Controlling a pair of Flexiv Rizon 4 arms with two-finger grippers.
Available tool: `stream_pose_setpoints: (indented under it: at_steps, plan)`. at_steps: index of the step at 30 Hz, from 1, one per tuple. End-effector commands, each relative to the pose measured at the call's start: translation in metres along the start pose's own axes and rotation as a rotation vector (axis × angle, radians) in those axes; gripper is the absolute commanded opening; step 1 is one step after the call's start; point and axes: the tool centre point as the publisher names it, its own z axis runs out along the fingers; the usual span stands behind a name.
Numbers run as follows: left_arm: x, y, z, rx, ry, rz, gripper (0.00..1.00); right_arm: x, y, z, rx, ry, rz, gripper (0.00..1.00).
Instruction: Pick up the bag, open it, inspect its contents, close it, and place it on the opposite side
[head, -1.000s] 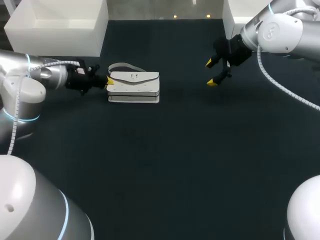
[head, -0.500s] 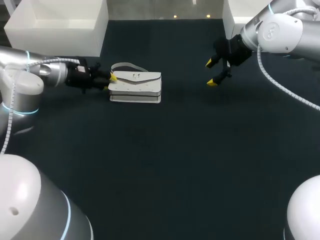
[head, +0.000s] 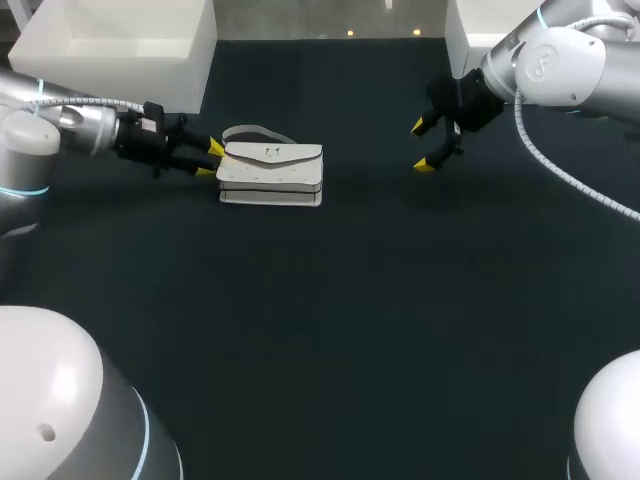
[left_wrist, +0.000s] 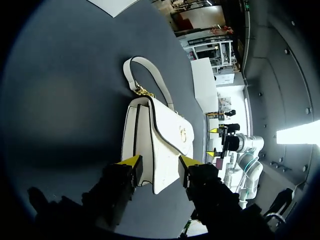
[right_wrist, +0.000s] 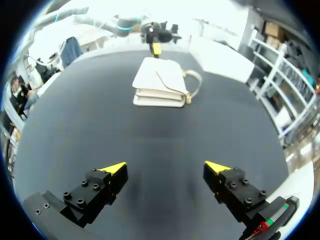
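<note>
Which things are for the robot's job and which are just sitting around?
For the job: white leather-look handbag with a strap; left gripper, open at its end; right gripper, open, apart from it.
Just sitting around: white box at far left; white box at far right.

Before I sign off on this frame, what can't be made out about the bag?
- Contents: the bag's flap lies closed in every view.
- Underside: flat against the table, hidden in all views.
- Corners of its near end: in the left wrist view, covered by the left gripper.
- Clasp: too small in the head and right wrist views to tell whether it is fastened.
</note>
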Motion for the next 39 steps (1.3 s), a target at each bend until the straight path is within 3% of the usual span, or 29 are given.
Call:
stream_pose_setpoints:
  at_steps: [1,4,19,24,29,39]
  plan:
    - [-0.009,-0.017,0.006,-0.179,0.015,-0.003,0.48,-0.001,0.0,0.001,-0.001,0.002,-0.001,1.0]
    - [-0.008,-0.018,0.01,-0.218,0.006,-0.003,0.4,-0.001,0.0,0.001,-0.001,0.002,-0.001,1.0]
    - [-0.001,-0.014,0.025,-0.294,-0.012,0.005,0.26,-0.001,0.0,0.001,-0.001,0.002,-0.001,1.0]
    - [-0.001,-0.012,0.027,-0.301,-0.017,0.001,0.0,-0.001,0.0,0.001,-0.001,0.002,-0.001,1.0]
    - [0.002,-0.007,0.027,-0.294,-0.021,0.002,0.0,-0.001,0.0,0.001,-0.001,0.002,-0.001,1.0]
    - [0.012,0.003,0.044,-0.199,-0.017,0.007,0.0,-0.001,0.0,0.001,-0.001,0.002,-0.001,1.0]
